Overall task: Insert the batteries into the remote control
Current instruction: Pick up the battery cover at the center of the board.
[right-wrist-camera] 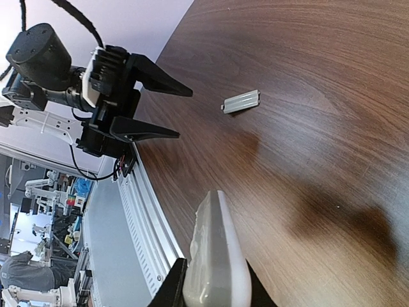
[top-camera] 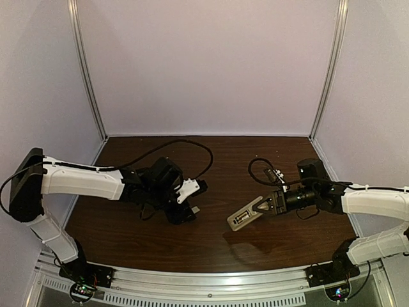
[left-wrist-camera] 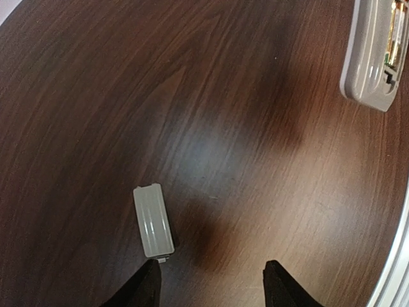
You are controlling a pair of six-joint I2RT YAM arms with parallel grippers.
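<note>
My right gripper [top-camera: 261,208] is shut on the white remote control [top-camera: 245,216] and holds it tilted above the table. In the right wrist view the remote control [right-wrist-camera: 216,252] shows edge-on between the fingers. The left wrist view catches the remote control [left-wrist-camera: 372,54] with its back compartment open; something yellowish glints inside it, and I cannot tell whether it is the batteries. A small pale grey battery cover [left-wrist-camera: 153,220] lies flat on the table, just beyond one fingertip of my left gripper [left-wrist-camera: 212,286]. That gripper is open with nothing between its fingers.
The battery cover [top-camera: 195,209] lies between the two arms on the dark wood table [top-camera: 211,246]. A black cable [top-camera: 192,144] loops behind the left arm. A metal rail [right-wrist-camera: 137,211] runs along the near table edge. White walls enclose the back and sides.
</note>
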